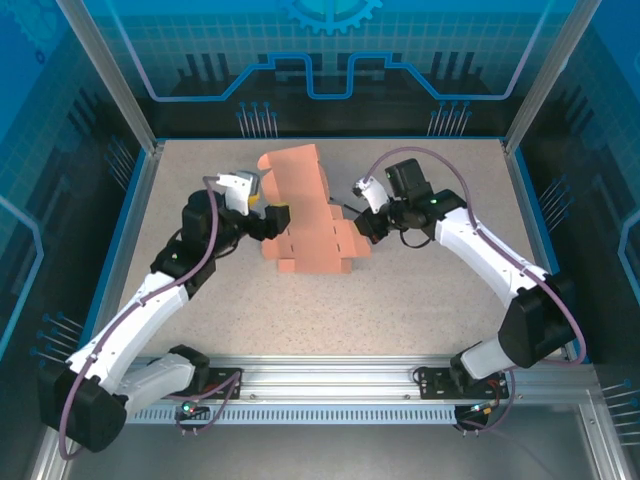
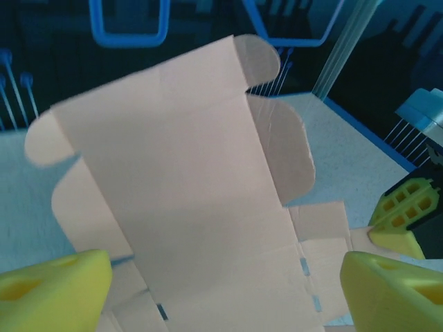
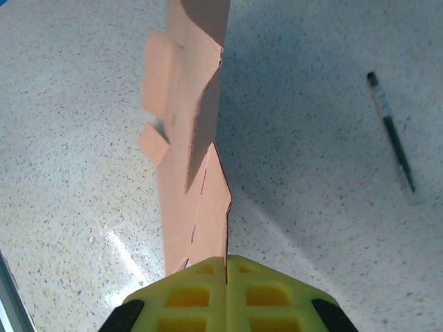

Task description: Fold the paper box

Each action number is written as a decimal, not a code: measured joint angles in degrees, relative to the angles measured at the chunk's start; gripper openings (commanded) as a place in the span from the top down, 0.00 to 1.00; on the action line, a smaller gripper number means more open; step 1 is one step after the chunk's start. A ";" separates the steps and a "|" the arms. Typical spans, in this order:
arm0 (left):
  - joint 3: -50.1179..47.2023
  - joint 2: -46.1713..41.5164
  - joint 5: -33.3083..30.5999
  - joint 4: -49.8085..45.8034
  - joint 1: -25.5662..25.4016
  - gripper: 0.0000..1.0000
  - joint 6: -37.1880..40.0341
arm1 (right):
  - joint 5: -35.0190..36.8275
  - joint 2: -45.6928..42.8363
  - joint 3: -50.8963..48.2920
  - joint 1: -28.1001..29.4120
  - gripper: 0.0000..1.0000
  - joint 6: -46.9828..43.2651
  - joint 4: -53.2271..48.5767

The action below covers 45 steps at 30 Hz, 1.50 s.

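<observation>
Salmon paper box is mid-table, a flat die-cut sheet partly raised off the speckled tabletop, far panel tilted up; left gripper just left of the box, right gripper at its right edge.

Right wrist view settles what the top view can't: right gripper's yellow fingers clenched together on the sheet's thin edge, sheet standing edge-on ahead of them; that view also has a thin dark pen-like stick lying on the tabletop off to the side of the box, apart from it.

Left wrist view gives the sheet's face: broad panel rising away, rounded flaps at its upper corners and sides, small slits low down; left gripper's fingers released, spread wide either side of the sheet's lower part, contact can't be told; a yellow finger of the right gripper sits at the box's right edge.

Room: blue printed wall panels behind the box; aluminium frame posts at the corners; metal rail on the near side of the box.
</observation>
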 measured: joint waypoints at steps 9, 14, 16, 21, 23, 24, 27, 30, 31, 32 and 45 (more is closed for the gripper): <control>25.03 15.87 6.62 -12.17 1.62 0.07 26.71 | -0.50 -0.61 4.61 -1.11 1.00 -13.60 -4.74; 29.29 17.64 12.61 -20.59 3.65 0.09 34.77 | -0.24 -0.74 7.32 -2.47 1.00 -18.82 -7.06; 30.99 18.82 14.47 -23.54 4.26 0.13 36.96 | -0.26 -0.83 7.93 -2.86 1.00 -20.59 -7.96; 36.83 23.45 18.78 -29.90 5.18 0.31 40.44 | -0.74 -0.85 9.79 -3.45 1.00 -23.93 -10.43; 38.95 25.22 20.20 -31.89 5.42 0.36 41.51 | -0.92 -0.83 10.88 -3.69 1.00 -24.87 -11.28; 39.67 25.73 20.74 -32.54 5.46 0.38 41.66 | -1.05 -0.83 11.32 -3.80 1.00 -25.22 -11.56; 41.46 26.95 22.51 -34.64 6.05 0.46 42.60 | -1.14 -0.83 12.37 -4.00 1.00 -26.16 -12.11; 43.08 27.36 24.90 -36.28 6.73 0.54 42.73 | -1.11 -0.76 13.07 -4.44 1.00 -26.56 -12.59; 43.60 27.36 25.79 -36.81 6.95 0.57 42.75 | -1.05 -0.76 13.40 -4.59 1.00 -26.56 -12.66; 44.04 27.36 26.62 -37.09 7.10 0.60 42.64 | -0.90 -0.76 13.81 -4.70 1.00 -26.53 -12.81; 37.90 23.02 30.36 -30.97 7.32 1.00 32.17 | -0.46 0.09 16.06 -6.38 0.58 -18.27 -9.25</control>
